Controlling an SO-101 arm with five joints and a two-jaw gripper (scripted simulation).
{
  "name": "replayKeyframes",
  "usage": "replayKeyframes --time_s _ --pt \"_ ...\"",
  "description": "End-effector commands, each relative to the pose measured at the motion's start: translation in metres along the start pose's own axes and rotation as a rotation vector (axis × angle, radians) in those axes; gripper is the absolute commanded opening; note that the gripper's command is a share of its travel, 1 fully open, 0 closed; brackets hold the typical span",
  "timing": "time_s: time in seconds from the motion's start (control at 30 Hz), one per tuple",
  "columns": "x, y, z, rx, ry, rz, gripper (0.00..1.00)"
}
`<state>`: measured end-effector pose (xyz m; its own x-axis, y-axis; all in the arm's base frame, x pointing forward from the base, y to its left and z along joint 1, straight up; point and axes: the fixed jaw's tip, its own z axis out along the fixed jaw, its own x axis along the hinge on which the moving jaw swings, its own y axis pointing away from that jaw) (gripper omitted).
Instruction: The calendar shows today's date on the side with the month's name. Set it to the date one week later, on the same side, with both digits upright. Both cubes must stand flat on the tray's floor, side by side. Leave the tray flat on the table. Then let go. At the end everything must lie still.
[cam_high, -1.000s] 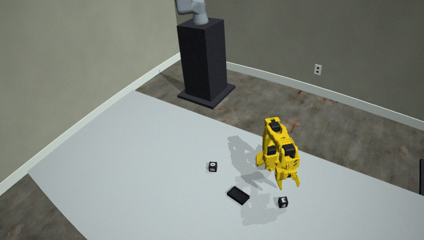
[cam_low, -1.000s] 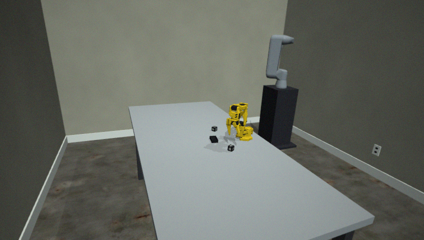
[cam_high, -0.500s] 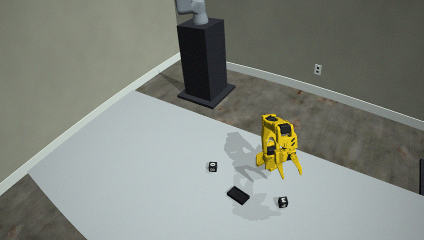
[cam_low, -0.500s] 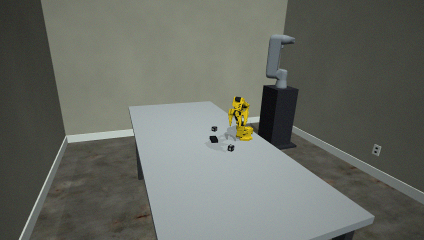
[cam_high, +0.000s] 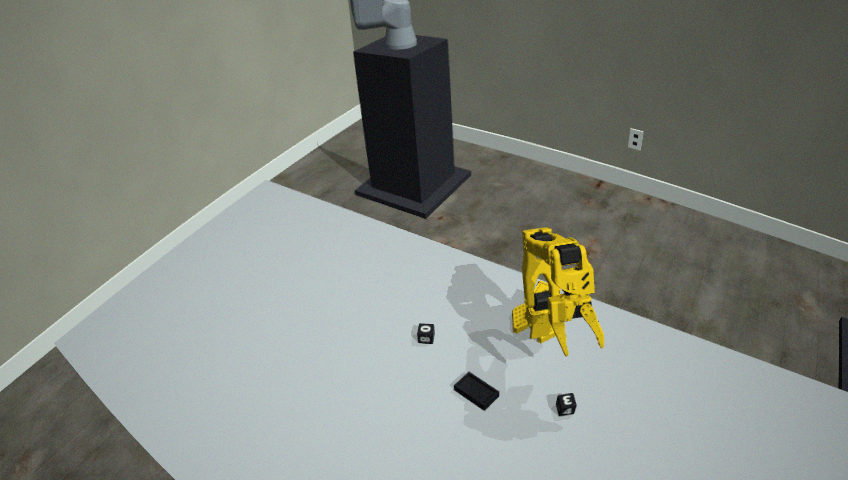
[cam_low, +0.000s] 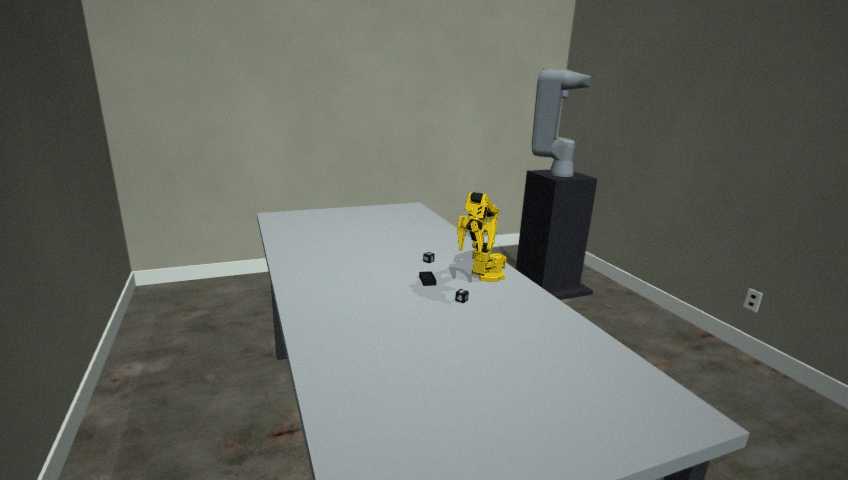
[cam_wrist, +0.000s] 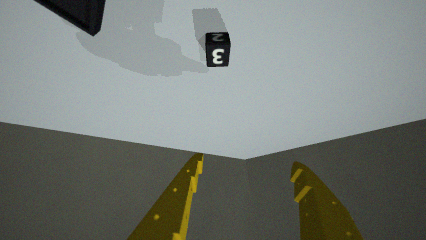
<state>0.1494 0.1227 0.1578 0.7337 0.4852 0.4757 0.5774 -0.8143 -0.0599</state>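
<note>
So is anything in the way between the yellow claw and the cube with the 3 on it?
No, nothing visible. The gripper hangs open and empty above the table, and only bare tabletop lies between it and the 3 cube. The tray sits off to one side.
</note>
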Motion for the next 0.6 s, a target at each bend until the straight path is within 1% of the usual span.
replayKeyframes --time_s 0.0,0.27,0.57 --pt "0.0051 0.0002 -0.0089 0.006 0.053 0.033 0.35" --pt "0.004 -0.0003 -0.0077 0.01 0.052 0.118 0.35" --pt "0.0009 -0.0018 -0.0045 0.019 0.05 0.347 0.35"
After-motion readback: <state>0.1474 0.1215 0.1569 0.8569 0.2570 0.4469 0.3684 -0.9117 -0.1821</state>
